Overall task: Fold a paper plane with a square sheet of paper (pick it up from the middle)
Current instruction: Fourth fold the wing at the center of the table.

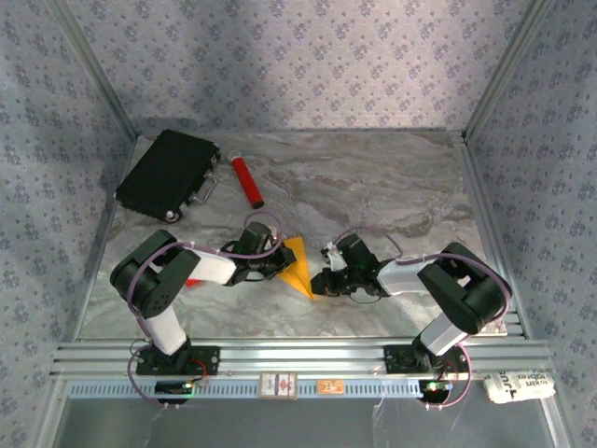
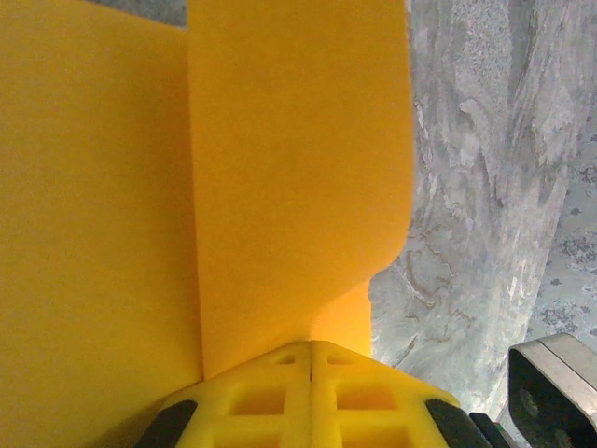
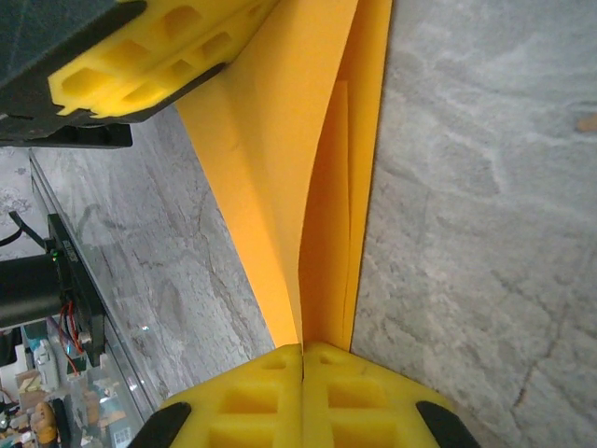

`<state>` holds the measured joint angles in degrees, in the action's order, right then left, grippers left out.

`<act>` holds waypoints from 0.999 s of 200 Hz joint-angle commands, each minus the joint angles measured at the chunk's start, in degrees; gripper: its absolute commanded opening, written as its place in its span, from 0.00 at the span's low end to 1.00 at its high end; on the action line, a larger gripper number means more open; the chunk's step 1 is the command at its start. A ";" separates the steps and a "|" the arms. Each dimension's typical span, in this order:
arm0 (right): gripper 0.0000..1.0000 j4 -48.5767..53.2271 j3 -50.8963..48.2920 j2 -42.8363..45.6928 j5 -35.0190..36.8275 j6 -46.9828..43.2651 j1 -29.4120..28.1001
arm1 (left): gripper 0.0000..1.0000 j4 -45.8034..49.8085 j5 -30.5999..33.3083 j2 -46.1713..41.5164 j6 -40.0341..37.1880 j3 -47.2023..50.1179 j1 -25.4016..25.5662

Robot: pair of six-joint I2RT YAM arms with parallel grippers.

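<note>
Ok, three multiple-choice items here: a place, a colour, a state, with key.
1. Where does the red cylinder lie? A) beside the flat black case B) between the grippers C) by the right arm's base
2. What colour is the thin folded sheet of paper? A) white B) orange-yellow C) blue
3. How is the right gripper? A) open B) shut on the cylinder C) shut on the paper
A: top view shows them side by side. B: plain in each view. C: its jaws meet on the paper.

sheet of paper | orange-yellow | creased, pointed | mid-table, near front
</note>
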<state>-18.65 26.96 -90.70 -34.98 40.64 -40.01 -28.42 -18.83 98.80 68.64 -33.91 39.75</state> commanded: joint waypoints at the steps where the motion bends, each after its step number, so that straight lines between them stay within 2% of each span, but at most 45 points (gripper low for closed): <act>1: 0.07 9.16 -2.66 0.23 -0.66 -1.19 -0.85 | 0.04 2.46 1.95 1.83 -0.44 1.49 -0.36; 46: 0.07 13.17 -2.09 1.32 1.03 -2.95 -1.55 | 0.04 2.40 1.94 1.96 -0.33 1.48 -0.34; 70: 0.01 13.24 -2.18 1.04 1.00 -3.12 -1.80 | 0.04 2.37 1.89 2.01 -0.26 1.39 -0.28; 90: 0.12 13.52 -2.18 1.19 1.01 -3.03 -1.99 | 0.04 2.27 1.91 1.92 -0.21 1.33 -0.28; 111: 0.15 14.38 -2.19 1.97 1.47 -3.42 -2.35 | 0.04 2.34 1.87 1.95 -0.17 1.43 -0.33; 140: 0.02 15.39 -2.09 1.91 1.63 -3.99 -2.50 | 0.04 2.30 1.94 2.01 -0.17 1.50 -0.42; 164: 0.01 16.94 -1.78 1.09 2.41 -4.15 -2.48 | 0.04 2.13 1.83 2.05 -0.06 1.45 -0.39; 187: 0.11 16.72 -2.16 1.62 2.26 -3.99 -2.53 | 0.04 2.05 1.87 1.87 -0.09 1.65 -0.44; 200: 0.13 17.26 -2.09 2.63 2.27 -4.12 -2.65 | 0.04 2.06 1.96 1.74 0.00 1.87 -0.46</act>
<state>-12.49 26.96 -87.83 -33.61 37.43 -41.58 -28.73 -19.75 98.80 68.66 -33.61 39.88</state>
